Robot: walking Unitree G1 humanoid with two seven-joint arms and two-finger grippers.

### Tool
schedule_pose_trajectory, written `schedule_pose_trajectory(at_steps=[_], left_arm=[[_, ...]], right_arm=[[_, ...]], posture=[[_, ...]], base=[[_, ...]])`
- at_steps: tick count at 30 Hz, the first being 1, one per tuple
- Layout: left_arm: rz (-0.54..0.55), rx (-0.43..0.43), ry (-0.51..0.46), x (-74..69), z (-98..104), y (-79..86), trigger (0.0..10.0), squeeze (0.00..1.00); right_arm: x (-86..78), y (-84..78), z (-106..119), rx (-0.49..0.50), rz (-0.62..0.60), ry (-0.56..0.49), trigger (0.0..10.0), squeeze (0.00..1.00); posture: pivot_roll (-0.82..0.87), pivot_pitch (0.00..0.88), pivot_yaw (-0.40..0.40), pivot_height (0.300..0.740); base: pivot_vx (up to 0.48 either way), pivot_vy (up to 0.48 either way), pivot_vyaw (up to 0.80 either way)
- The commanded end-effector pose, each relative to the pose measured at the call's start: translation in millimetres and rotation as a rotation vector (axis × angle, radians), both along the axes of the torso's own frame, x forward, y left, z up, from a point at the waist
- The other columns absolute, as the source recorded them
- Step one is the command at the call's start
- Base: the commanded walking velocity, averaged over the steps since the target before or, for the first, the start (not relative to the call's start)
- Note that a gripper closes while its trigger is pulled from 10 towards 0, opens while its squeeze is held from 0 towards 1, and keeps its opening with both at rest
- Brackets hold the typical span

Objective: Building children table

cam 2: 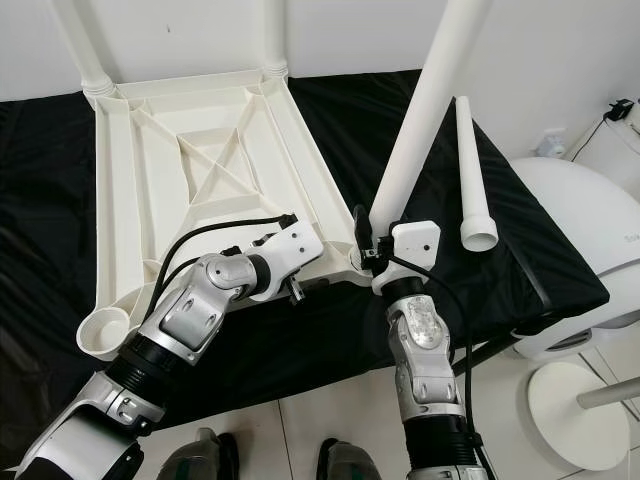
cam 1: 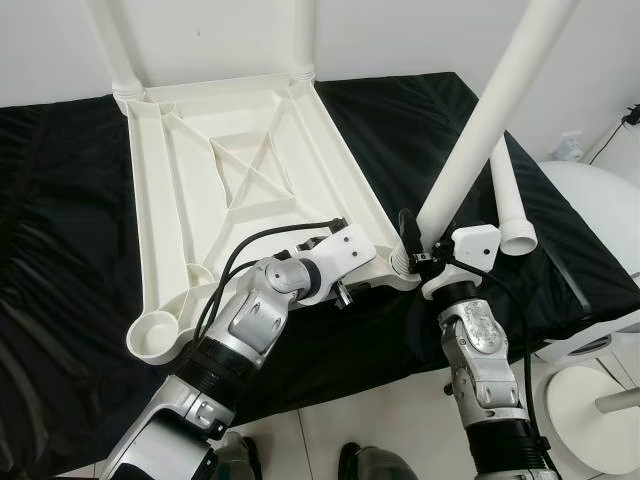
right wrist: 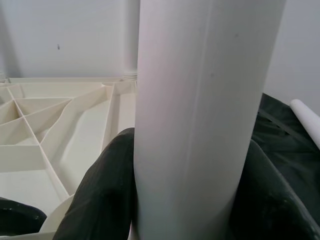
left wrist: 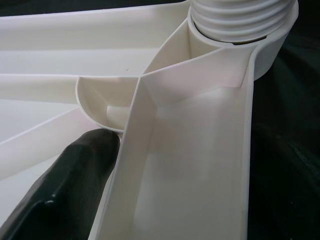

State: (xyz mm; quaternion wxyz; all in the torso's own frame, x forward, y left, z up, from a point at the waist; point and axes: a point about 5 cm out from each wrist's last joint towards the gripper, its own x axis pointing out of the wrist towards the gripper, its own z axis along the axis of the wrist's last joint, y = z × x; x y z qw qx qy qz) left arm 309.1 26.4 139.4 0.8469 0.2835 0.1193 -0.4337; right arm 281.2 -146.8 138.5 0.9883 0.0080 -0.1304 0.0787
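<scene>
On the black cloth (cam 1: 60, 230) that covers the work surface lies the white tabletop (cam 1: 240, 190), turned underside up, its ribs and corner sockets showing; this tabletop serves as the landmark. Behind it stands a pale wall, and two white legs (cam 1: 110, 45) already rise from its two far corners. At its near right corner a third leg (cam 1: 485, 120) stands tilted in the socket, its threaded end visible in the left wrist view, and the right gripper (cam 1: 412, 245) is clamped around that leg just above the socket, a black finger (right wrist: 100, 195) pressed to each side. The left gripper (cam 1: 345, 295) rests at the tabletop's near edge, just left of that same corner; one black finger (left wrist: 65, 185) lies inside against a rib, but the other is hidden, so I cannot tell how the claw stands. A fourth leg (cam 2: 470, 175) lies loose on the cloth to the right of the tabletop, well apart from it. The near left socket (cam 1: 158, 335) of the tabletop sits close to the cloth's front edge, with pale tiled floor (cam 1: 380, 420) below. Beyond the cloth's right edge stand rounded white furniture pieces (cam 2: 570, 230), probably a chair and a stool base.
</scene>
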Motion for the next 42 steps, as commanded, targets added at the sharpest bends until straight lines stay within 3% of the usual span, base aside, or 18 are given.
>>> schedule_pose_trajectory(at_steps=[1,20,42], left_arm=[[0.132,0.071,0.032,4.0,-20.7,18.5,10.0,0.00],[0.132,0.072,0.031,3.7,-19.7,19.5,10.0,0.00],[0.114,0.079,0.031,2.5,-19.8,18.7,10.0,0.00]], right_arm=[[-8.9,-0.9,-37.7,-0.001,-0.025,0.185,10.0,0.00],[-13.4,2.5,-33.0,0.012,-0.117,0.154,10.0,0.00],[-18.3,-11.5,-31.6,0.083,-0.366,0.158,10.0,0.00]], posture=[[-0.02,0.110,0.004,0.740],[-0.02,0.112,0.006,0.740],[-0.02,0.105,0.020,0.740]], base=[[0.000,0.000,0.00],[0.000,0.000,0.00],[0.000,0.000,0.00]])
